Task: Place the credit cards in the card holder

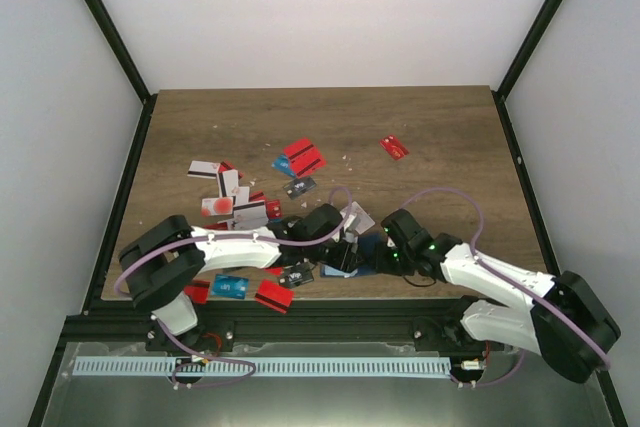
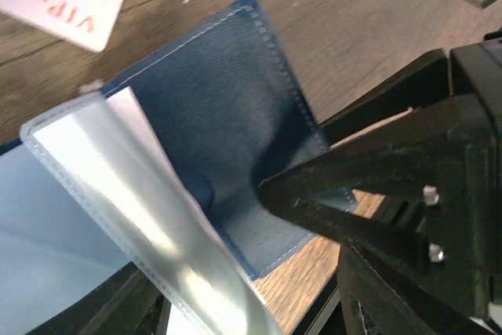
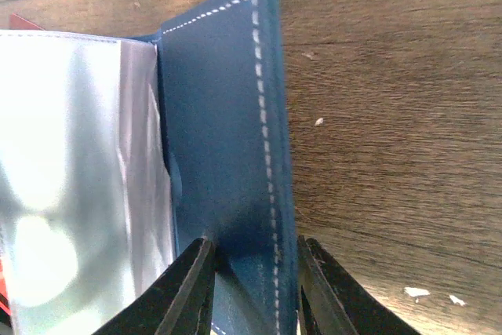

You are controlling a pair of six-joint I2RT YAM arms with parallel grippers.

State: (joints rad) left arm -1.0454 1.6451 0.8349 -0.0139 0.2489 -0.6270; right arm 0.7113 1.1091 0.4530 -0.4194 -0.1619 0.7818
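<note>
From above, we are seeing the credit cards (image 1: 303, 157) lying scattered over the surface (image 1: 430, 127). The left end effector (image 1: 345, 247) and right end effector (image 1: 392, 245) are meeting at the card holder (image 1: 368, 249) near the front edge. In the left wrist view, the open holder's clear sleeve is between the left fingers, which are part open. In the right wrist view, the fingers are part open around the navy cover.
</note>
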